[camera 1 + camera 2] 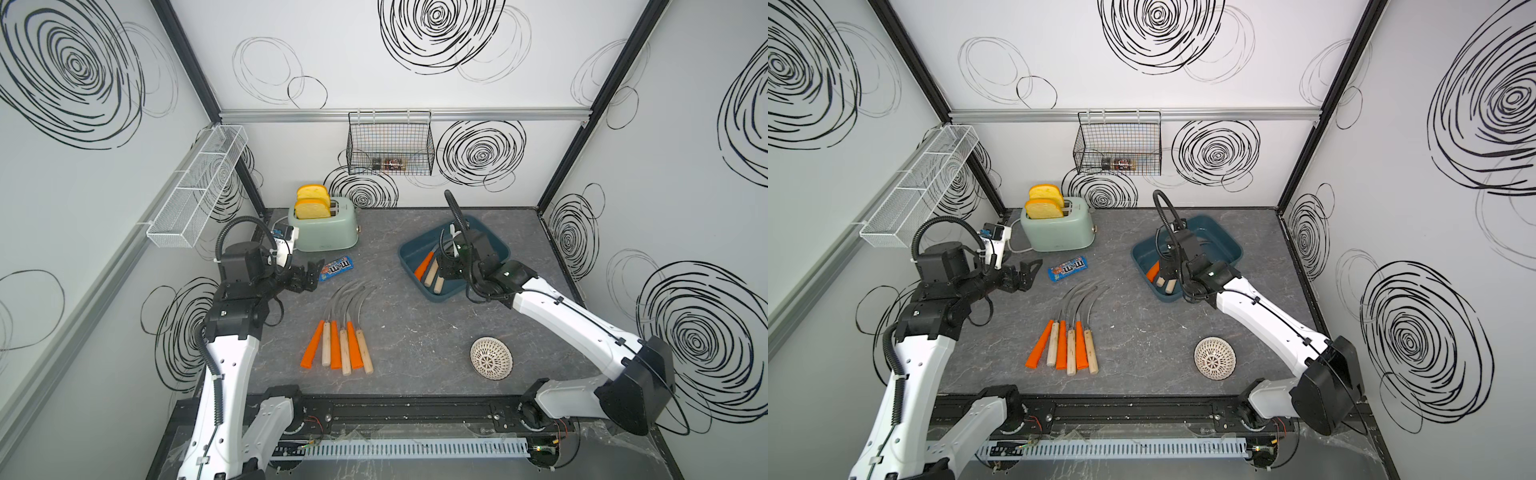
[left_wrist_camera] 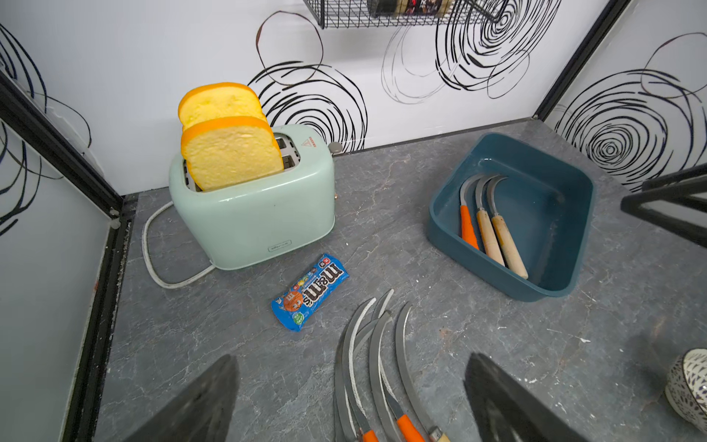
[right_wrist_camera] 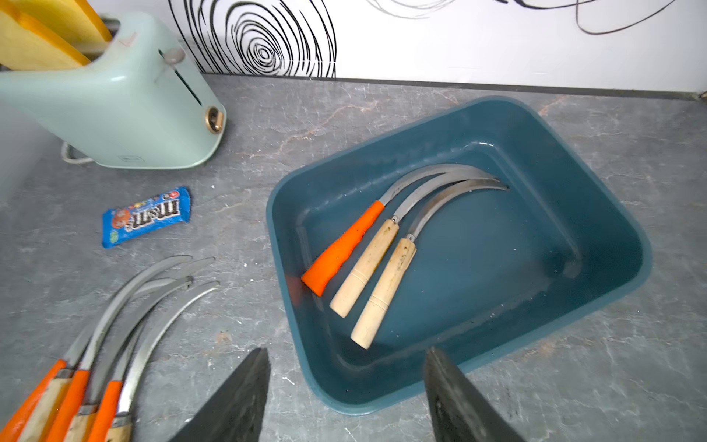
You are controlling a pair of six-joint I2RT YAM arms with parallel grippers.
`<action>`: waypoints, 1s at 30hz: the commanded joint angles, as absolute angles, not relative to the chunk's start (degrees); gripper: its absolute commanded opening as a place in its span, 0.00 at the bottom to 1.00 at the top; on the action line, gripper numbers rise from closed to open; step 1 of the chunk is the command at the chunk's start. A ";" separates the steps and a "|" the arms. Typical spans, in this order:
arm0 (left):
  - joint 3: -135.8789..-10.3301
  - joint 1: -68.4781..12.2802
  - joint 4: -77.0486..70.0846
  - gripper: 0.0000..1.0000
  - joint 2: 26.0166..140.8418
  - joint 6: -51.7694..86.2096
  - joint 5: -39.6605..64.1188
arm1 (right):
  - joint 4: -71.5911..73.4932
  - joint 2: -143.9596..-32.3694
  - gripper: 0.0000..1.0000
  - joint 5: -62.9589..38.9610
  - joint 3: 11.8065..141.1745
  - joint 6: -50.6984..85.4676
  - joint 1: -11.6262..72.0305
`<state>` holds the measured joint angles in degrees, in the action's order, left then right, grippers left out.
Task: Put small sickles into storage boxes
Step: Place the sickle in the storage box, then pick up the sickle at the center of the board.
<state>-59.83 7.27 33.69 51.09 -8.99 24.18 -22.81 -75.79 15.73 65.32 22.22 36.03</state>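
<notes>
Looking from the right wrist, the three small sickles (image 3: 367, 264) in the storage box (image 3: 497, 275) show whole, side by side, with much bare floor beside them, while in both top views the right arm (image 1: 561, 316) covers most of them. The right hand (image 3: 347, 350) hangs released above the box rim, holding nothing. On the open counter (image 1: 415, 332) six more sickles (image 1: 340, 345) lie in a row near the left hand (image 1: 312, 274), spread wide and empty

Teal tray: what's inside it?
Three sickles lie side by side in the tray: one orange-handled, two wooden-handled. In both top views the right arm covers their blades.
</notes>
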 commanded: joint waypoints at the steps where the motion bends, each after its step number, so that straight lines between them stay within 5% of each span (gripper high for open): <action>1: -59.02 6.94 33.40 0.96 50.08 -9.56 23.38 | -18.20 -73.22 0.66 8.53 62.58 23.58 28.89; 8: -59.29 6.94 33.79 0.96 50.31 -9.41 23.91 | -19.59 -72.07 0.70 14.07 63.68 21.40 27.08; 10: -59.33 6.95 33.57 0.96 50.42 -9.28 23.83 | -19.81 -72.54 0.84 16.17 64.21 20.83 27.85; 11: -59.34 6.94 33.40 0.96 50.50 -9.17 23.91 | -19.81 -72.91 0.99 15.76 64.49 20.26 27.95; 22: -57.81 6.95 33.60 0.96 49.46 -9.45 23.94 | -16.13 -75.86 0.98 0.48 60.22 22.40 22.68; 30: -54.45 6.96 34.12 0.96 47.70 -9.14 23.37 | -20.62 -76.61 0.94 2.33 61.97 19.08 32.70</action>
<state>-55.77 7.22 33.89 48.93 -8.95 23.90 -18.46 -76.31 2.07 60.36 21.30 28.95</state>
